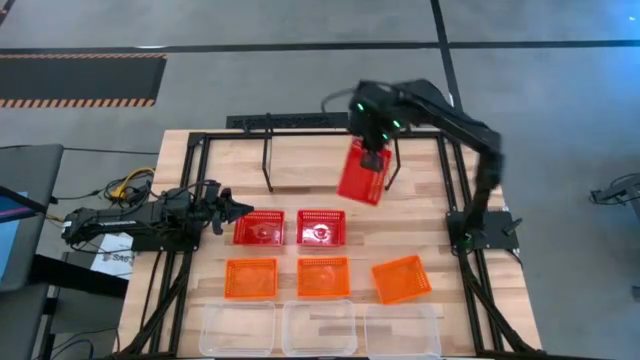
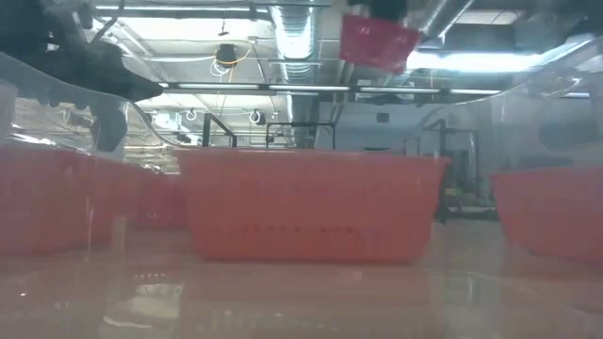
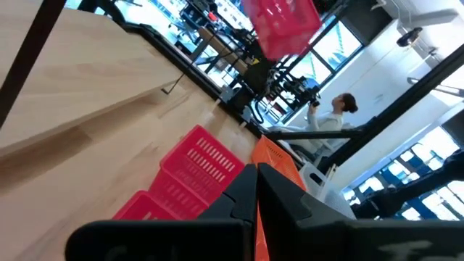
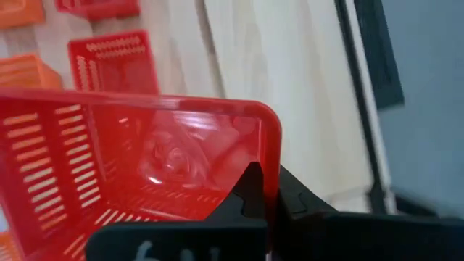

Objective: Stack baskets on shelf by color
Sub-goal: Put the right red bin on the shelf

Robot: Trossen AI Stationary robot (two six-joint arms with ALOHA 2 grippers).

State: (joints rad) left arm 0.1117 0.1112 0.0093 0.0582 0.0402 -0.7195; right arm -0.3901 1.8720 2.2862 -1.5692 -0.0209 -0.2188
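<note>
One red basket (image 1: 362, 174) is held tilted above the shelf (image 1: 330, 150) by the right tool (image 1: 372, 158), clamped on its rim; left tool (image 1: 232, 209) is closed empty at desk (image 1: 300, 170) left

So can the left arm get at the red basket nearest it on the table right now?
Probably yes: the left claw, shut and empty, sits just beside that red basket, with nothing between them. It would need to open first.
</note>
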